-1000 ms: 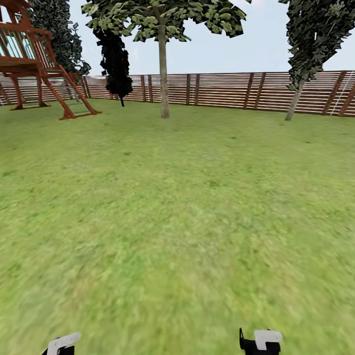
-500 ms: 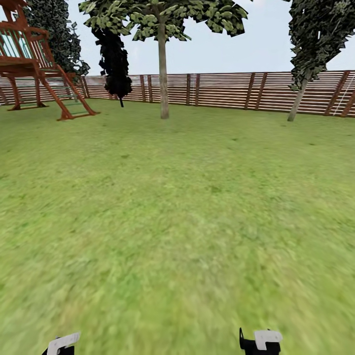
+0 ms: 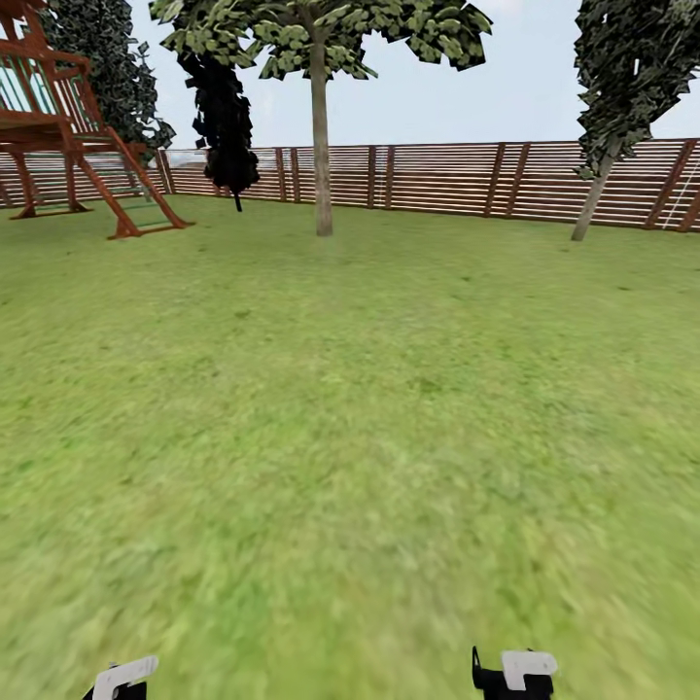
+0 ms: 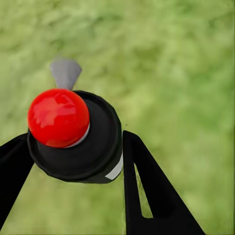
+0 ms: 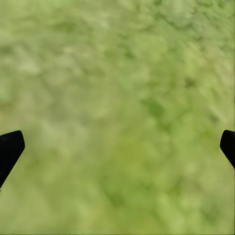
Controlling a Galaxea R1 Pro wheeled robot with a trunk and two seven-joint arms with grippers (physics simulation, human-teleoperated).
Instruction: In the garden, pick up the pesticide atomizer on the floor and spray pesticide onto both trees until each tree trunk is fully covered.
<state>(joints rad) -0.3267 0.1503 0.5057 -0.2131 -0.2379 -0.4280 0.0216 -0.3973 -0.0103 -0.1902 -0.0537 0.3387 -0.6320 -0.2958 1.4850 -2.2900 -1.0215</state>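
Note:
In the left wrist view my left gripper point(image 4: 73, 147) is shut on the pesticide atomizer point(image 4: 78, 142). The atomizer has a round black body, a red knob and a grey nozzle, and my black fingers point(image 4: 147, 186) hold it above the grass. My right gripper point(image 5: 117, 147) is open with only blurred lawn between its fingertips. In the head view a tree point(image 3: 321, 39) stands far ahead near the fence, with a straight grey-tan tree trunk point(image 3: 322, 165). A second tree point(image 3: 627, 68) with a leaning trunk point(image 3: 592, 204) stands at the far right. Wide grass floor point(image 3: 350, 437) separates me from both.
A brown slatted fence point(image 3: 437, 180) closes off the back of the garden. A red-brown wooden play tower with a ladder point(image 3: 78, 136) stands at the far left. Near it are a dark narrow tree point(image 3: 224, 117) and another dark crown point(image 3: 107, 58).
The whole head view has shifted slightly, so the camera has moved: the far trees and fence sit a little lower and further apart. Both grippers hold the same pose.

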